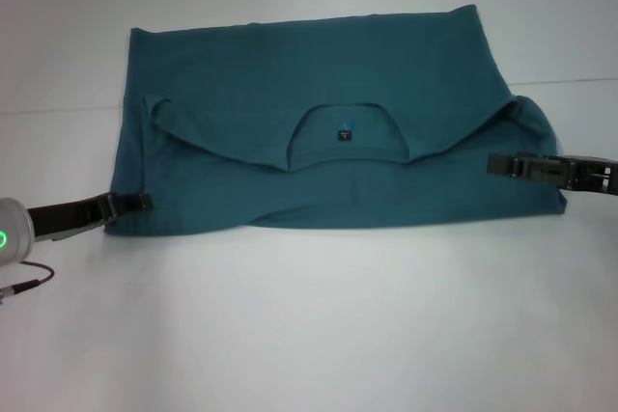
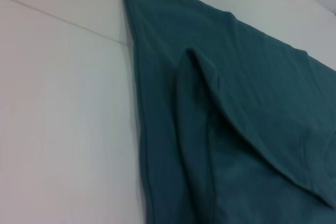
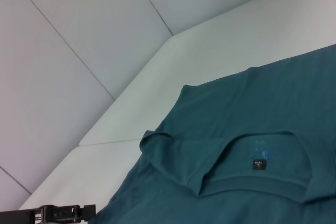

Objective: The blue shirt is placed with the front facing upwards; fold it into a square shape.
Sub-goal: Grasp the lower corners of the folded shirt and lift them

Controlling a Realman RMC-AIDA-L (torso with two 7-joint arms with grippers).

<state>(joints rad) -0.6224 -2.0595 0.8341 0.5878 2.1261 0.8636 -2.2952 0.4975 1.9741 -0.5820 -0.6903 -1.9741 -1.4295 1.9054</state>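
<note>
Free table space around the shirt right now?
White table is bare between the blue shirt and the robot, and a strip beyond its far edge. Crowded at both side edges: left pincer, right pincer.

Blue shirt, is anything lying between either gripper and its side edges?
Nothing visible does. The left gripper sits at the blue shirt's left edge and the right gripper at its right edge, with only the bare white table around them.

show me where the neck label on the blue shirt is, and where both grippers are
neck label (image 1: 344, 132): head view, the label's middle, inside the collar.
blue shirt (image 1: 290, 65): head view, plain cloth on the far part.
left gripper (image 1: 135, 203): head view, fingertips at the shirt's left edge.
right gripper (image 1: 502, 164): head view, fingertips over the shirt's right edge.
</note>
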